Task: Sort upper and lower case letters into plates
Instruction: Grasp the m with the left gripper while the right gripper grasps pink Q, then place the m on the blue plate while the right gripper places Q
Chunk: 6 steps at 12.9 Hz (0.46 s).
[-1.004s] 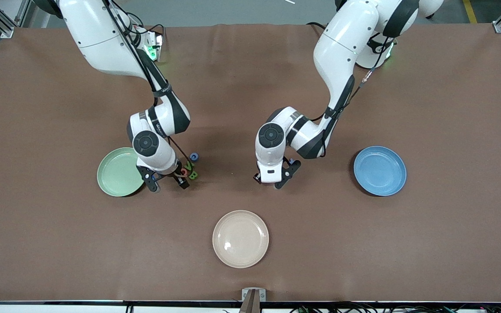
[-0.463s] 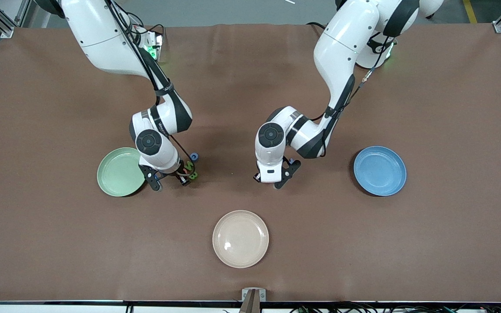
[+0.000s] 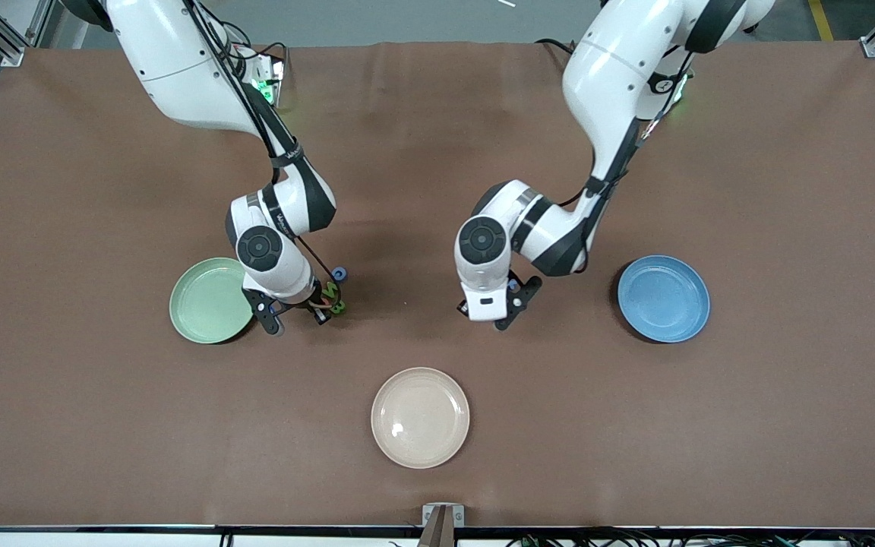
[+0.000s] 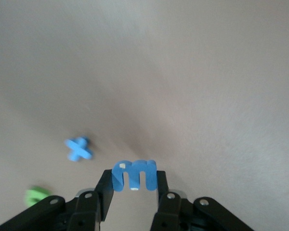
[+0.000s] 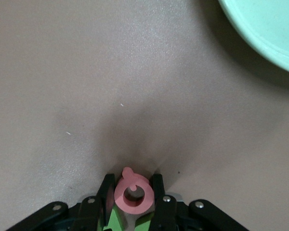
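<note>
mint plate (image 3: pixel 206 301), blue plate (image 3: pixel 664 298), cream plate (image 3: pixel 420 417)

Hidden, cropped and blurred

Mostly covered in the front view by the right arm's wrist: the letter cluster (image 3: pixel 333 298), only scraps of green and a blue ring showing beside the fingers. Seen between the right fingers (image 5: pixel 157 193) under the red Q (image 5: pixel 132 194), a green piece (image 5: pixel 116 220) cut by the frame edge, shape unreadable. Cropped to an arc: the mint plate (image 5: pixel 265 33). Off the left fingers' tips, blue x (image 4: pixel 78 148) blurred; green letter (image 4: pixel 36 196) half hidden, unreadable.
</note>
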### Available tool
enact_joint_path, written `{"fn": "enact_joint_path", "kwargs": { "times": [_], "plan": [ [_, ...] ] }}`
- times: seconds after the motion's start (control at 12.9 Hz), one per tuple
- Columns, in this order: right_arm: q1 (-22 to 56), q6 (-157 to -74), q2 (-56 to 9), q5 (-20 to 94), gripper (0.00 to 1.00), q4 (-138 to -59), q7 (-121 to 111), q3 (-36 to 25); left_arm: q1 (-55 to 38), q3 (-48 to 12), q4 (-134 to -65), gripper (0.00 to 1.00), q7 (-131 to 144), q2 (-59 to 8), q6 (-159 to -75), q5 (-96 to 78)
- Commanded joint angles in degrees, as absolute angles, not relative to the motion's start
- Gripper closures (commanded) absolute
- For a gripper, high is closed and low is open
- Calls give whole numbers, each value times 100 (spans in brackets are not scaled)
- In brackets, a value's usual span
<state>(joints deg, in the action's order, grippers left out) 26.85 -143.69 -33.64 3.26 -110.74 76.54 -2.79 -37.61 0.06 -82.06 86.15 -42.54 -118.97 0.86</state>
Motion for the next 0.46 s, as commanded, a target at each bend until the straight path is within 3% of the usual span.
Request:
{"fn": "enact_joint_path", "kwargs": {
  "times": [0.0, 0.39],
  "plan": [
    [2602, -14300, -3279, 369, 100, -11109, 7568, -290, -3385, 0, -8839, 77, 7817, -3370, -11532, 35],
    [1839, -13159, -2331, 378, 100, -11162, 5726, -299, -2516, 9, -10526, 78, 5384, -2024, -11610, 132]
  ]
}}
